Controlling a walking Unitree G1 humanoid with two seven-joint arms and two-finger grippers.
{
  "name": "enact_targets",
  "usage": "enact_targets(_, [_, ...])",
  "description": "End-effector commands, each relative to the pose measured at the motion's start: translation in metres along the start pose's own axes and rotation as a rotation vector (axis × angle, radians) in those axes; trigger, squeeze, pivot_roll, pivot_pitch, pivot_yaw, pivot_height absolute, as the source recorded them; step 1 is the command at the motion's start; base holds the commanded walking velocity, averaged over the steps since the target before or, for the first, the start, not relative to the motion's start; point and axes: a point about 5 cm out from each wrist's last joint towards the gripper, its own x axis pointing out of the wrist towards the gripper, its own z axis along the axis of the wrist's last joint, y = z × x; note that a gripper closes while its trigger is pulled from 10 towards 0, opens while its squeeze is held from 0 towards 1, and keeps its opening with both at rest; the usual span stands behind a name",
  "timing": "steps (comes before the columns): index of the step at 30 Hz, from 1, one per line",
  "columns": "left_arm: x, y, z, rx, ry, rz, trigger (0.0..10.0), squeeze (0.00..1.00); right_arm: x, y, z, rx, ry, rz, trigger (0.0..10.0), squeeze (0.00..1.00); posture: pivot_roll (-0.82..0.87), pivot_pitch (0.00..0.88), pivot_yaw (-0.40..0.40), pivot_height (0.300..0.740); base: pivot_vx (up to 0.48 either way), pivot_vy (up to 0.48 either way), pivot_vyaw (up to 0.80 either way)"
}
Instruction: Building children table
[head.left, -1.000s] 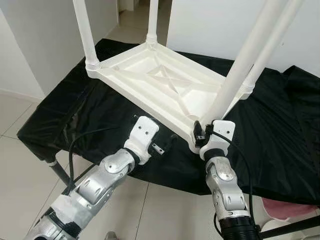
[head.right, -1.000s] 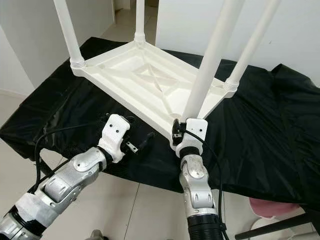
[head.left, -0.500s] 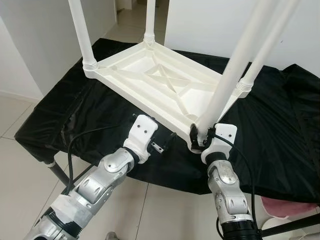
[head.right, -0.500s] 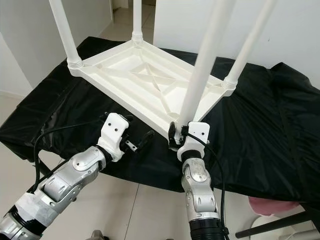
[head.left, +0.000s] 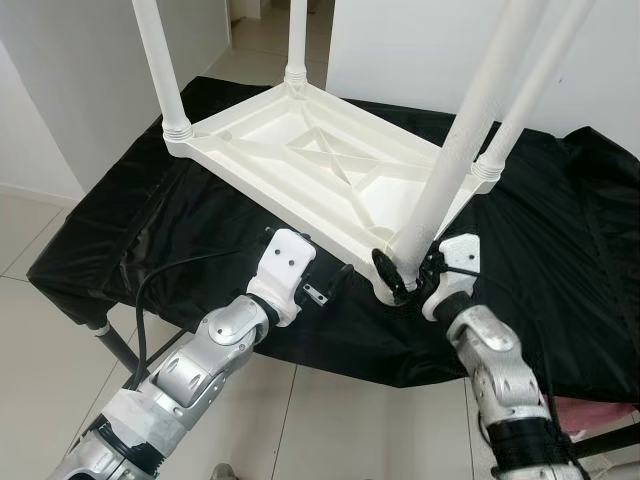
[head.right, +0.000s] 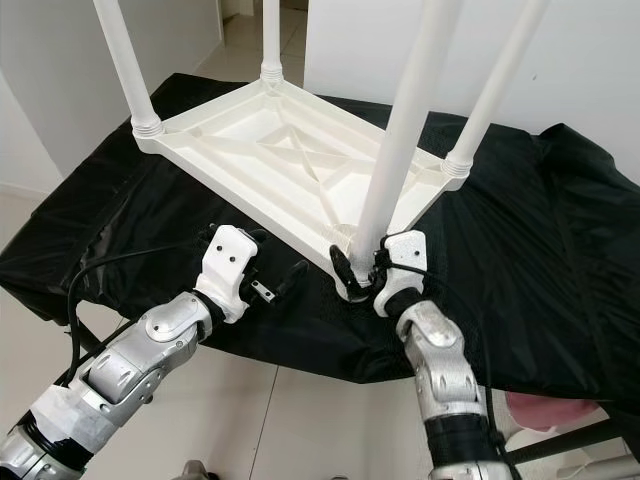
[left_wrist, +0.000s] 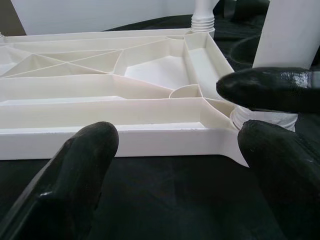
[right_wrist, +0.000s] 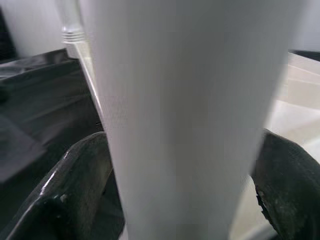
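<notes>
1. Straddling the near leg (head.left: 440, 180) low down with my right tool (head.left: 408, 280), its fingers (right_wrist: 75, 180) open on either side of the white tube, right at the corner socket of the upturned children's table (head.left: 320, 165).
2. Swinging my right wrist outward compared with a second ago.
3. Holding my left tool (head.left: 330, 285) spread wide and empty, just short of the tabletop's near edge on the black-draped counter (head.left: 100, 240).
</notes>
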Motion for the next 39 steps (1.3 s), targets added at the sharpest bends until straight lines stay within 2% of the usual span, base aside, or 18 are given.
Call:
enact_targets(1, [-0.002, -0.015, 0.003, 0.011, -0.019, -0.25, 10.0, 0.0, 0.001, 0.001, -0.006, 0.005, 0.026, 0.03, 10.0, 0.0, 0.03, 0.092, -0.056, 0.74, 0.0, 0.0, 0.0])
enact_targets(2, [-0.002, -0.015, 0.003, 0.011, -0.019, -0.25, 10.0, 0.0, 0.001, 0.001, -0.006, 0.005, 0.026, 0.03, 10.0, 0.0, 0.03, 0.092, -0.056, 0.74, 0.0, 0.0, 0.0])
enact_targets(3, [-0.002, -0.014, 0.004, 0.011, -0.019, -0.246, 10.0, 0.0, 0.003, 0.001, -0.007, -0.012, 0.033, 0.037, 5.5, 0.0, 0.04, 0.091, -0.061, 0.74, 0.0, 0.0, 0.0])
enact_targets(5, [-0.003, -0.014, 0.004, 0.011, -0.019, -0.243, 10.0, 0.0, 0.004, 0.0, -0.008, -0.022, 0.037, 0.045, 5.5, 0.0, 0.04, 0.091, -0.061, 0.74, 0.0, 0.0, 0.0])
enact_targets(6, [-0.003, -0.013, 0.004, 0.01, -0.02, -0.239, 10.0, 0.0, 0.004, -0.001, -0.009, -0.016, 0.041, 0.051, 0.0, 0.0, 0.05, 0.094, -0.066, 0.74, 0.0, 0.0, 0.0])
enact_targets(20, [-0.004, -0.013, 0.004, 0.012, -0.016, -0.236, 10.0, 0.0, 0.002, -0.009, -0.016, -0.004, 0.064, 0.063, 0.0, 0.0, 0.04, 0.101, -0.059, 0.74, 0.0, 0.0, 0.0])
enact_targets(21, [-0.003, -0.013, 0.004, 0.012, -0.017, -0.238, 10.0, 0.0, 0.002, -0.008, -0.015, 0.004, 0.061, 0.064, 10.0, 0.0, 0.04, 0.102, -0.057, 0.74, 0.0, 0.0, 0.0])
enact_targets(28, [-0.004, -0.014, 0.003, 0.013, -0.013, -0.246, 10.0, 0.0, 0.003, -0.008, -0.013, 0.018, 0.062, -0.054, 10.0, 0.0, 0.04, 0.102, -0.057, 0.74, 0.0, 0.0, 0.0])
enact_targets(31, [-0.005, -0.016, 0.002, 0.01, -0.012, -0.249, 10.0, 0.0, 0.001, -0.004, -0.018, 0.076, 0.078, -0.208, 10.0, 0.0, 0.04, 0.094, -0.056, 0.74, 0.0, 0.0, 0.0])
enact_targets(38, [-0.005, -0.017, 0.001, 0.009, -0.012, -0.256, 10.0, 0.0, -0.005, 0.004, -0.028, 0.114, 0.099, -0.355, 10.0, 0.0, 0.04, 0.078, -0.054, 0.74, 0.0, 0.0, 0.0])
enact_targets(39, [-0.003, -0.016, 0.002, 0.012, -0.013, -0.257, 10.0, 0.0, -0.008, 0.008, -0.03, 0.114, 0.103, -0.422, 10.0, 0.0, 0.04, 0.077, -0.054, 0.74, 0.0, 0.0, 0.0])
